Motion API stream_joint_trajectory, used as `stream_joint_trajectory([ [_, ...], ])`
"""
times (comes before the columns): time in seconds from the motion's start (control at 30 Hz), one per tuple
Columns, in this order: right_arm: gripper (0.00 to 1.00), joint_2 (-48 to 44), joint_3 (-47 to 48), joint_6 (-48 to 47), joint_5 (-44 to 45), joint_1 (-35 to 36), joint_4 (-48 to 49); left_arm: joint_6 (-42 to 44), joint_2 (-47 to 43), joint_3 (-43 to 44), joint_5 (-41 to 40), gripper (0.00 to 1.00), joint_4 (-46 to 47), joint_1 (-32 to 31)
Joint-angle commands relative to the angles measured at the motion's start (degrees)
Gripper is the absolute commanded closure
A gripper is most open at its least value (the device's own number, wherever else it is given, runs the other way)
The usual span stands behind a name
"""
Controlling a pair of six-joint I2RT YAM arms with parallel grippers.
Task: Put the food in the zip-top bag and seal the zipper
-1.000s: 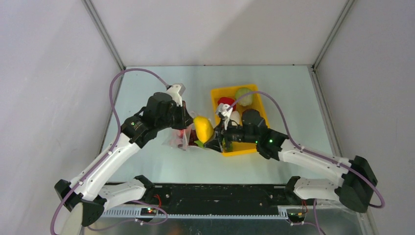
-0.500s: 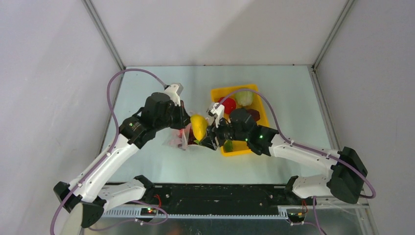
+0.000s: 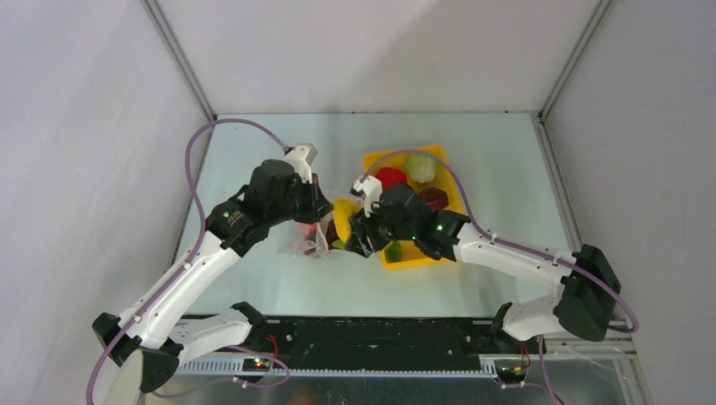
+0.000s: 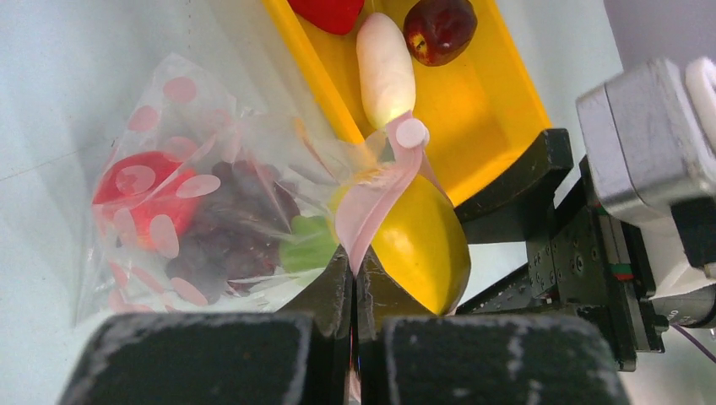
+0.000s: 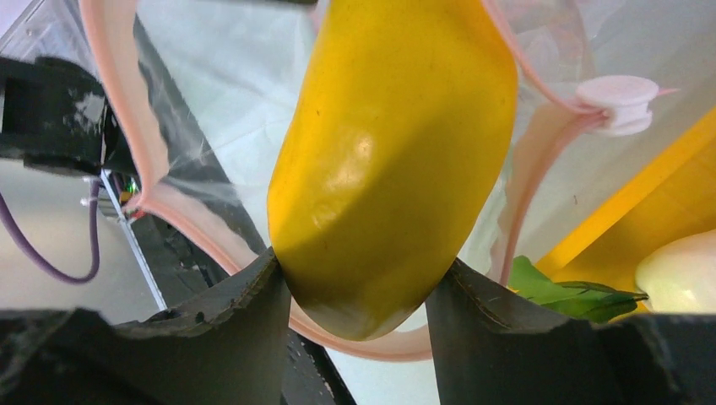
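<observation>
The yellow fruit (image 5: 393, 160) sits in the bag's (image 4: 194, 126) open mouth with the pink zipper (image 4: 371, 202) looped around it. The right gripper (image 5: 359, 278) clamps its near end. The left gripper (image 4: 353, 287), pressed together, pinches the zipper edge just beside the fruit. Other food (image 4: 135, 190) lies inside the bag, and the tray (image 4: 498, 93) stands alongside.

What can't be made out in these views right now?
- Top external: the mouth of the clear dotted plastic bag is hidden behind the left gripper and right gripper.
- Left wrist: the red toy in the yellow plastic tray is cut off by the top edge.
- Right wrist: the yellow oval toy fruit in the right gripper blocks the bag's contents.
</observation>
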Motion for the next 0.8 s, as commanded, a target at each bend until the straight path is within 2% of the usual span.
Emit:
stream_joint_trajectory([
  [0.0,0.51,4.8,9.6,3.1,5.1,0.6,-9.8,0.8,-1.1,-0.3,1.4,1.00,2.8,0.0],
  [0.13,0.50,10.7,19.1,6.6,9.5,0.7,-20.4,0.9,-1.2,-0.3,1.5,1.00,2.8,0.0],
  [0.23,0.44,13.5,22.5,8.2,10.1,0.9,-23.0,0.8,-1.4,-0.4,1.4,1.00,2.9,0.0],
  [0.4,0.33,13.7,23.9,9.0,9.2,1.3,-23.1,0.7,-1.4,-0.4,1.2,1.00,2.7,0.0],
  [0.63,0.04,9.9,23.2,5.8,11.9,1.4,-20.9,-0.6,-2.3,-0.7,-3.2,1.00,2.4,0.0],
  [0.77,0.01,6.1,22.6,4.0,12.0,1.3,-18.3,-1.1,-2.8,-0.7,-7.0,1.00,2.0,0.0],
])
